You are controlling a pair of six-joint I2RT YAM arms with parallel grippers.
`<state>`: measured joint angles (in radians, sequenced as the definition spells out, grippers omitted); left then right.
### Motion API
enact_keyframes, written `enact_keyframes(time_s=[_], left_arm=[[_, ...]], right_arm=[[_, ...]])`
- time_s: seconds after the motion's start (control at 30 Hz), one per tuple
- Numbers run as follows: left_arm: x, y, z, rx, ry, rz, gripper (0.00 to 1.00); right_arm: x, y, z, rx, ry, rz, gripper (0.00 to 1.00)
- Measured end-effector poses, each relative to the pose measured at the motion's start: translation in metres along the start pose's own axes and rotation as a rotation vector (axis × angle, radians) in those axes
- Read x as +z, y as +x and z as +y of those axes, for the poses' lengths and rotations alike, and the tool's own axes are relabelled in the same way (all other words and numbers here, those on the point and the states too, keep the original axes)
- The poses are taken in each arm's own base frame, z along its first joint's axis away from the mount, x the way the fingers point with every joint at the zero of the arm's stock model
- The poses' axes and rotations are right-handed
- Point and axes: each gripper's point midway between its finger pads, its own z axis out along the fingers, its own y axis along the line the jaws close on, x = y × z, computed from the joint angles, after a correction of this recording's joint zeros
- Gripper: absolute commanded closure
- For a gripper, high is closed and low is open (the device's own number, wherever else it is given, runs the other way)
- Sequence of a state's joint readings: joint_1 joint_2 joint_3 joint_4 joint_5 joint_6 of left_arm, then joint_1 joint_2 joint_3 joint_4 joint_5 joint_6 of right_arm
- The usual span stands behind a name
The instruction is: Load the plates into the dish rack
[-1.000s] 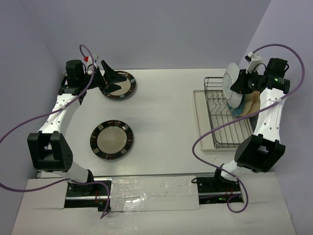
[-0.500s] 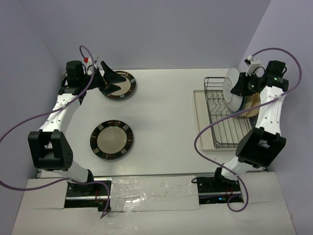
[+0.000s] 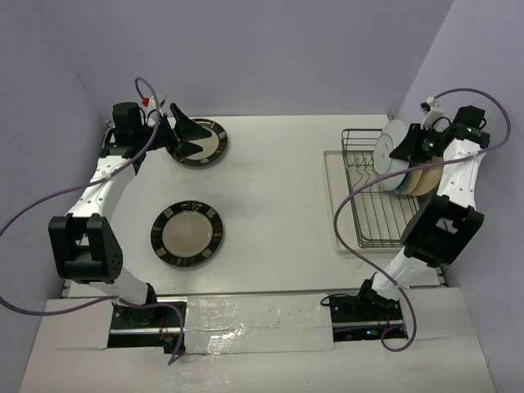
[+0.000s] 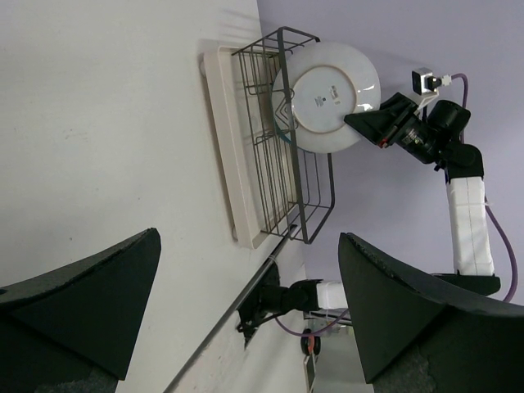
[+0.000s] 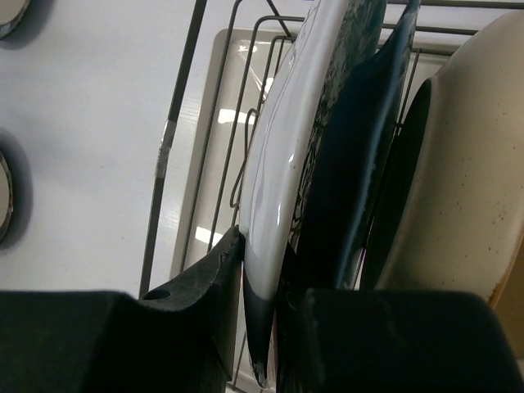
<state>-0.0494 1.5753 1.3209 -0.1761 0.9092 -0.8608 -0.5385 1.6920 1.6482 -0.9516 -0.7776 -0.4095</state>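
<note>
My right gripper (image 3: 408,145) is shut on the rim of a plate (image 3: 392,152) with a white underside, held upright on edge over the far end of the dish rack (image 3: 370,214). In the right wrist view this plate (image 5: 278,164) stands between my fingers (image 5: 214,278), close against a teal plate (image 5: 360,147) and a cream speckled plate (image 5: 458,164) standing in the rack (image 5: 176,123). Two striped-rim plates lie flat on the table, one far left (image 3: 205,144) and one nearer (image 3: 187,234). My left gripper (image 3: 185,132) is open and empty over the far striped plate.
The rack sits on a cream tray (image 3: 337,205) at the right, close to the right wall. The left wrist view shows the rack (image 4: 282,164) and the held plate (image 4: 327,97) from across the table. Purple cables hang by both arms.
My right arm has moved down and lowered the held plate beside the teal plate in the rack. The left arm has not moved.
</note>
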Motion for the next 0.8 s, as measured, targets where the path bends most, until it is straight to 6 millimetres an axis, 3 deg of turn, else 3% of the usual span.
enact_keyframes(time_s=[0.03, 0.07, 0.17, 0.23, 0.27, 0.43, 0.53, 0.67, 0.8], left_arm=[[0.0, 0.0, 0.0, 0.0, 0.0, 0.0, 0.01], [0.0, 0.0, 0.0, 0.002, -0.001, -0.001, 0.01], [0.0, -0.001, 0.003, 0.005, -0.014, -0.007, 0.01], [0.0, -0.001, 0.005, 0.004, -0.022, -0.01, 0.01], [-0.001, -0.001, 0.007, 0.004, -0.027, -0.011, 0.01], [-0.006, -0.006, 0.016, -0.005, -0.053, -0.026, 0.01], [-0.008, -0.01, 0.023, -0.003, -0.08, -0.042, 0.01], [-0.016, -0.019, 0.045, -0.011, -0.178, -0.094, 0.01], [-0.041, -0.038, 0.074, -0.027, -0.278, -0.195, 0.01]], right_arm=[[0.001, -0.001, -0.002, 0.003, -0.003, 0.0, 0.88], [0.001, -0.001, -0.002, 0.005, -0.004, -0.001, 0.74], [0.0, -0.002, -0.006, -0.016, 0.015, 0.0, 0.56], [-0.001, -0.004, -0.01, -0.032, 0.032, -0.002, 0.5], [-0.002, -0.004, -0.013, -0.035, 0.044, -0.002, 0.4], [-0.008, -0.009, -0.024, -0.069, 0.103, -0.004, 0.21], [-0.016, -0.016, -0.031, -0.098, 0.15, -0.014, 0.02], [-0.033, -0.026, -0.032, -0.135, 0.218, -0.044, 0.0], [-0.063, -0.051, -0.022, -0.216, 0.308, -0.132, 0.0]])
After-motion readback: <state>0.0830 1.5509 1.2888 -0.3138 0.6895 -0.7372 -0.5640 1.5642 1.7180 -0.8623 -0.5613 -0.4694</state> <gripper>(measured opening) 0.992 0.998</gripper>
